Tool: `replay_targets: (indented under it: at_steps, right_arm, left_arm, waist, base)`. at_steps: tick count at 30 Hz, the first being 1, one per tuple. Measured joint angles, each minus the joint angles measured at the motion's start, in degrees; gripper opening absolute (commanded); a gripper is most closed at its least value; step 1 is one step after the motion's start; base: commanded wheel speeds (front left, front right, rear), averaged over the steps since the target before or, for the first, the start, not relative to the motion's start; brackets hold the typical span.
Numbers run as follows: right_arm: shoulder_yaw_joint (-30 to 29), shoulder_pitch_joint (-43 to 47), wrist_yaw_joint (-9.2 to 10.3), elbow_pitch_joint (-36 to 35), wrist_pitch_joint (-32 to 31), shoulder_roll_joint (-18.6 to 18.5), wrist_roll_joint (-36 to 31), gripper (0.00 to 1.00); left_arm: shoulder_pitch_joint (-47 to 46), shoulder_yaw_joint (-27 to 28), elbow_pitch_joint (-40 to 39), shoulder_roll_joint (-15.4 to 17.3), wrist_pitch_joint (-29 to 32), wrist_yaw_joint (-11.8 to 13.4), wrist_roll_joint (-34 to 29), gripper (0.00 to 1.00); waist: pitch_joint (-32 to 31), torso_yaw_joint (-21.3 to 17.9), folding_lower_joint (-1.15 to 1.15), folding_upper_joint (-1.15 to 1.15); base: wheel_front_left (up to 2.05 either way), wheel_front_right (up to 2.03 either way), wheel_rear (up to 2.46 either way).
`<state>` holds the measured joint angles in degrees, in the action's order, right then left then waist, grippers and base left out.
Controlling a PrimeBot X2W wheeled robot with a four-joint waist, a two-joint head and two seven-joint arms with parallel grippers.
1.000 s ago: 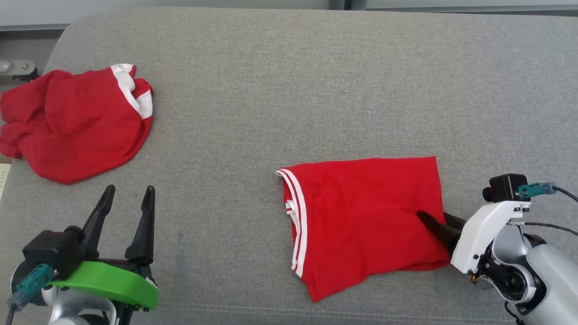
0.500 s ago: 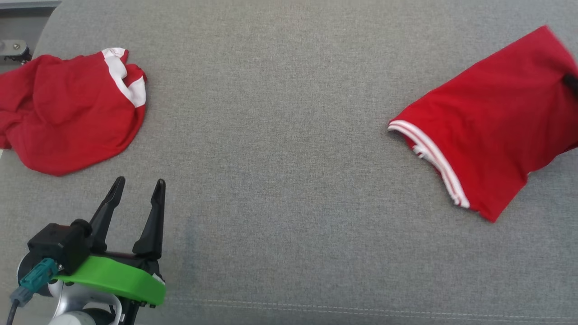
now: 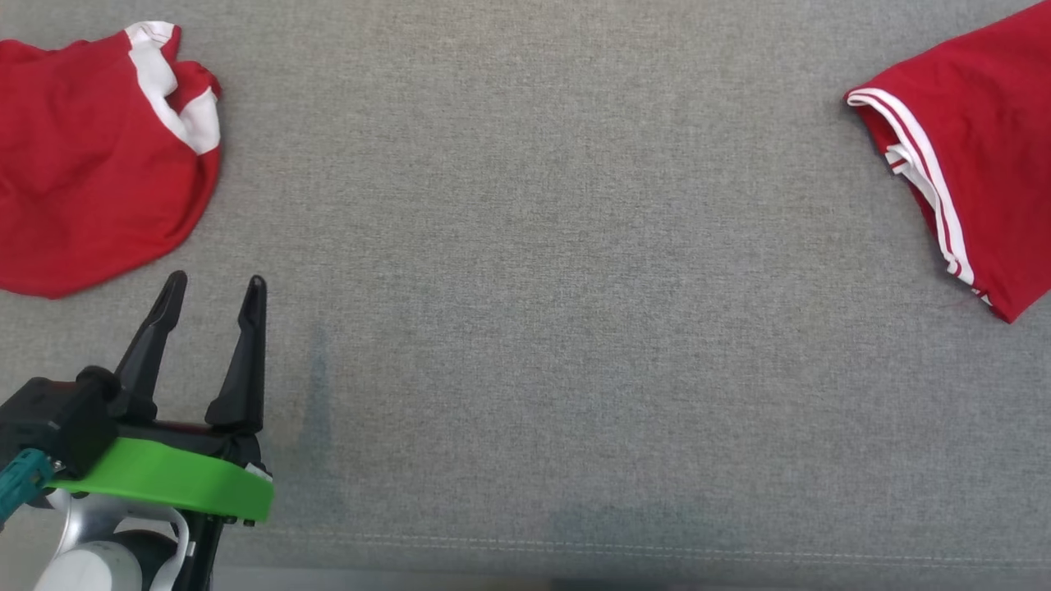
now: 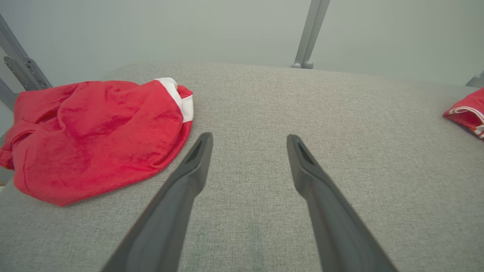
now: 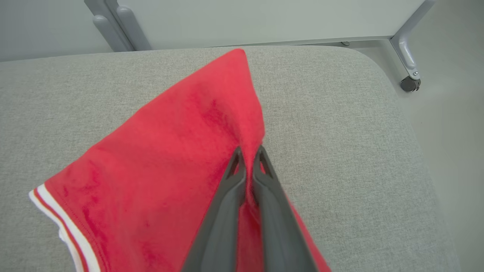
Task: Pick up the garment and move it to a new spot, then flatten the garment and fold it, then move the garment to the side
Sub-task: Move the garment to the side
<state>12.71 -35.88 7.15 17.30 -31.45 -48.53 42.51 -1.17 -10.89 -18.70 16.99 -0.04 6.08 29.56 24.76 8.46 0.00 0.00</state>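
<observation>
Head view: the grey surface (image 3: 525, 287) spreads wide. The garment (image 3: 985, 148), red, lies at the far right and is cut off by the picture's edge, with its white-striped hem turned toward the middle. A crumpled red heap (image 3: 82, 164) with a white band lies at the upper left. Garment and heap are well apart, with bare surface between them. The left gripper (image 3: 215, 281) sits at the lower left, near the heap but not touching it, its fingers spread open.

Left wrist view: the two fingers stand wide apart over bare surface. The heap is just beside the left finger, and a corner of the garment shows at the right edge. A grey post (image 4: 310, 34) rises behind the surface.

Right wrist view: the right gripper (image 5: 249, 149) is closed on the garment, pinching a raised fold of its edge between the fingertips. The rest of the cloth spreads away to the left over the surface, near its rounded corner. Beyond that corner a frame leg ends in a caster (image 5: 408, 84) on the floor.
</observation>
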Motion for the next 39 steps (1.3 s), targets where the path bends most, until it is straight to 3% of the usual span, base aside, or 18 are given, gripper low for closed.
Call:
replay_targets:
  at_steps: [29, 31, 32, 33, 39]
  right_arm:
    - [-12.27, -9.53, 0.01, 11.18, 11.66, 3.88, -6.64, 0.0]
    - [-13.06, -9.63, 0.01, 12.79, 13.47, 4.14, -8.28, 0.42]
    - [-13.45, -9.77, 0.01, 13.56, 14.12, 4.33, -8.84, 0.76]
    - [-13.52, -9.79, 0.01, 14.15, 14.66, 4.44, -9.29, 1.0]
    - [-13.84, -10.42, 0.01, 18.52, 18.47, 5.21, -14.41, 1.0]
  left_arm:
    - [-6.99, 2.13, -5.83, 3.39, 4.02, 0.05, -3.08, 1.0]
    - [-7.48, 2.02, -5.59, 3.33, 4.02, 0.05, -3.08, 1.0]
    - [-7.56, 2.03, -5.49, 3.3, 4.02, 0.05, -3.08, 1.0]
    - [-7.66, 2.02, -5.37, 3.21, 4.02, 0.05, -3.08, 1.0]
    - [-8.0, 2.0, -3.82, 2.55, 3.75, 0.05, -3.12, 1.0]
  waist:
    - [17.56, -11.51, 0.01, 0.0]
    - [18.33, -11.73, 0.01, 0.0]
    - [18.6, -11.79, 0.01, 0.0]
    - [18.76, -11.8, 0.0, 0.0]
    - [18.36, -11.39, 0.0, 0.0]
  base:
    - [0.0, 0.0, 0.0]
    - [0.0, 0.0, 0.0]
    - [0.0, 0.0, 0.0]
    - [0.0, 0.0, 0.0]
    - [0.0, 0.0, 0.0]
